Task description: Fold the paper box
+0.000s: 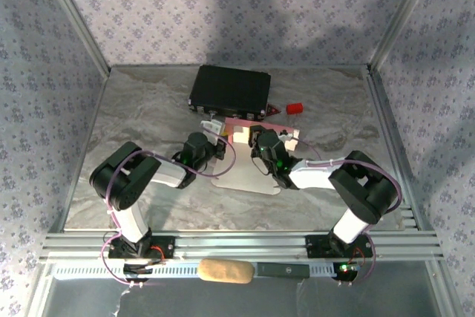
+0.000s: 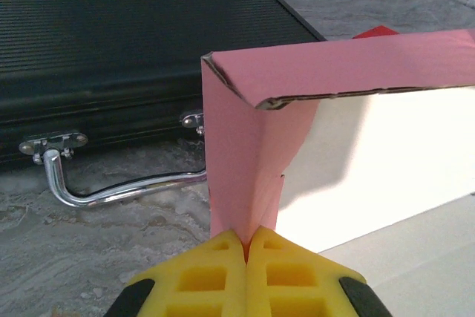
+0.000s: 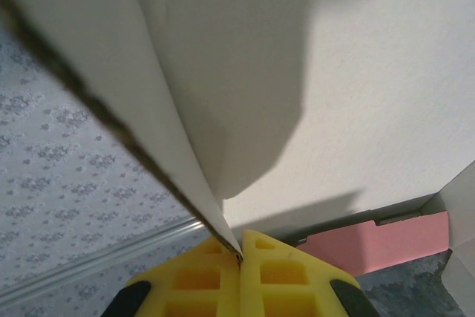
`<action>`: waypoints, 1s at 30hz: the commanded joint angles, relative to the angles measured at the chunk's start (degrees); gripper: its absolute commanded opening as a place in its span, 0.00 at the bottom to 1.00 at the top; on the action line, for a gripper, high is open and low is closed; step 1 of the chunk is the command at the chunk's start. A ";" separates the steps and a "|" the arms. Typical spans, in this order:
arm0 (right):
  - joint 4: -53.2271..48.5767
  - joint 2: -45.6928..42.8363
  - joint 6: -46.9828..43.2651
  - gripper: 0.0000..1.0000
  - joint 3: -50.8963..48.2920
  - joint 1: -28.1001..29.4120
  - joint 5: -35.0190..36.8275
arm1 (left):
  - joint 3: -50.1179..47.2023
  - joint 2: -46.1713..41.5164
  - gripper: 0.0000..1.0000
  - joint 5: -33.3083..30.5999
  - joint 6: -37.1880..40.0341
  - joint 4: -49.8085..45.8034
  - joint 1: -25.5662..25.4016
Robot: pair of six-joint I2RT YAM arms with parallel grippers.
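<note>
- The paper box (image 1: 243, 139) is partly folded. It sits in the middle of the worktop (image 1: 148, 198), a little nearer the near edge than the far one.
- Done so far, as I judge it: one pink side wall stands upright, and a pink strip runs from its top corner across the far side, with the paler inside facing the arms.
- Left to do: a wide pale panel lies flat on the worktop toward the near edge. The other walls and any tabs look unclosed, so I put the task at roughly the middle, not near the end.
- The left tool (image 2: 246, 249) is closed, with its yellow pads pinching the bottom of the upright pink wall at the box's left corner.
- The right tool (image 3: 241, 252) is also closed and grips the thin edge of a pale raised flap. From its wrist view I cannot tell which flap this is.
- Edges: the held wall shows a slightly ragged card edge at its top fold. A sharp pull could bend or tear it.
- Room on the far side is tight. The black case (image 1: 230, 88) lies just beyond the box, and its metal handle (image 2: 111, 191) reaches toward the pink wall. A small red block (image 1: 295, 108) stands near the case's right end.
- The left, right and near parts of the worktop are bare, so folding toward the near edge looks like the freest path.
- The two wrists crowd the box from either side and need care not to collide.
</note>
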 commanded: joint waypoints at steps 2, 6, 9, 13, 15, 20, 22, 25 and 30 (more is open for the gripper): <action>-12.24 3.81 -6.57 0.00 -0.53 1.69 -15.84 | -2.14 -3.13 0.03 1.88 0.03 1.88 -4.61; -13.86 3.70 -9.40 0.00 -0.04 1.15 -19.48 | -4.89 -4.10 0.05 -0.77 -0.74 4.78 -6.07; -14.16 3.81 -10.29 0.00 -0.43 0.80 -21.39 | -4.64 -3.02 0.11 -0.74 -0.42 4.85 -6.06; -14.33 4.38 -10.81 0.00 -0.50 0.15 -23.39 | -4.46 -2.34 0.20 -1.59 -0.13 5.05 -5.64; -14.32 4.75 -11.12 0.00 -0.26 -0.03 -24.19 | -4.60 -2.50 0.26 -1.99 -0.05 5.12 -5.18; -15.31 5.22 -11.76 0.00 0.36 -0.64 -25.24 | -4.15 -2.52 0.29 -2.24 0.40 4.24 -3.95; -15.58 5.19 -11.89 0.00 0.40 -0.83 -25.46 | -4.19 -2.38 0.30 -2.39 0.19 4.21 -3.20; -15.61 5.27 -11.86 0.00 0.47 -0.91 -25.61 | -4.20 -2.09 0.31 -2.01 -0.21 4.48 -2.10; -15.99 5.82 -11.96 0.00 1.23 -0.87 -26.54 | -2.17 -1.20 0.32 -1.05 0.35 2.56 -1.64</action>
